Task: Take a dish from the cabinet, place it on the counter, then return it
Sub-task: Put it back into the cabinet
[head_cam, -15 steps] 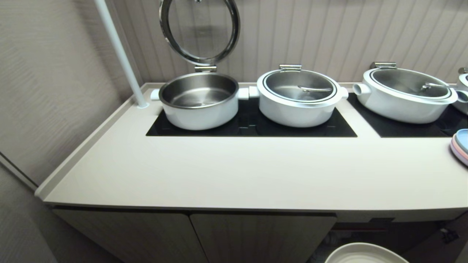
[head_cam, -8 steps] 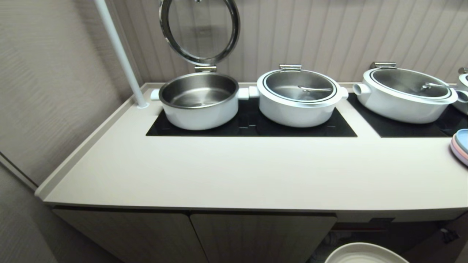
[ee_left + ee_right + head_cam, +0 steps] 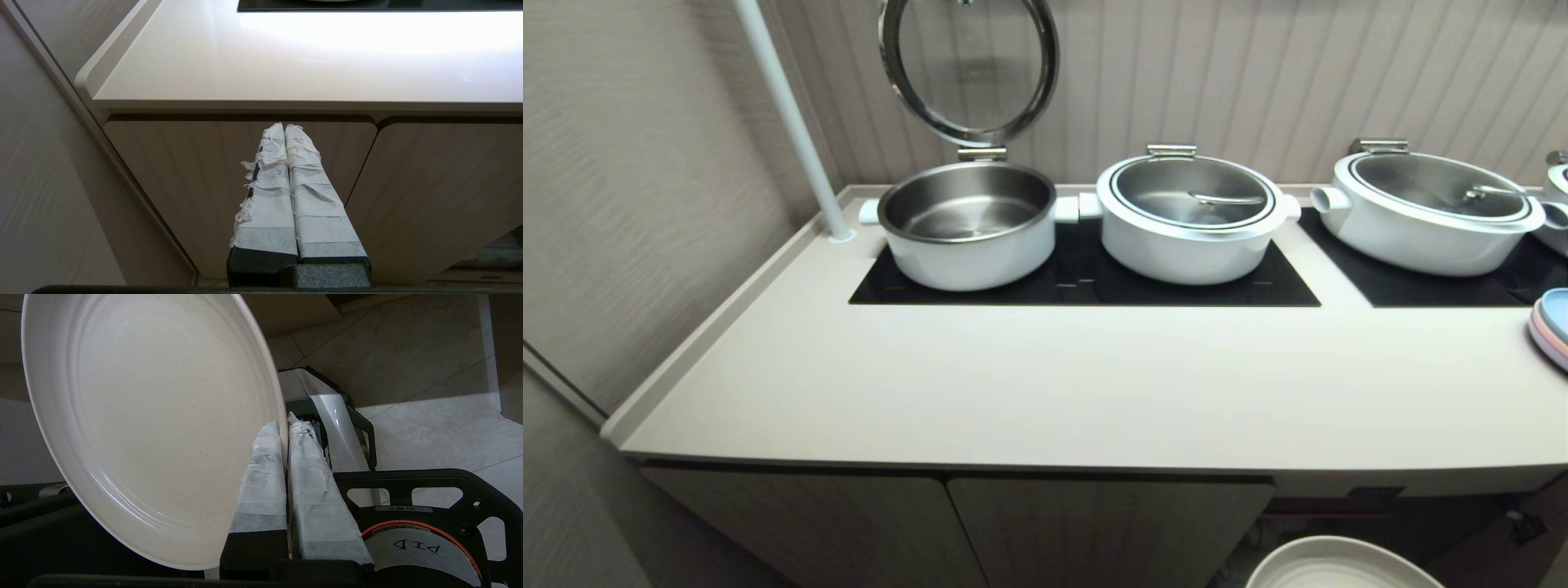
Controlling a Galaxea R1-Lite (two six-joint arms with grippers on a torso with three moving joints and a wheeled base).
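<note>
The right gripper [image 3: 284,424] has its taped fingers clenched on the rim of the off-white plate [image 3: 151,416] (at about five o'clock, below the table [image 3: 1045,392] edge), while the left gripper [image 3: 284,126], fingers pressed together and holding nothing, faces the cabinet door [image 3: 196,171].

On the cream tabletop [image 3: 1045,392] stand three round white pots with steel insides: one open [image 3: 968,224] and two lidded [image 3: 1192,216] [image 3: 1433,212]. A sliver of a fourth vessel [image 3: 1558,204] shows at the edge. One off-white shallow round plate [image 3: 151,420]. Two black glass cooktop panels [image 3: 1086,282] [image 3: 1445,282]. Three stacked pastel plates, blue on pink [image 3: 1553,327] on lavender. One white pole [image 3: 788,114].
</note>
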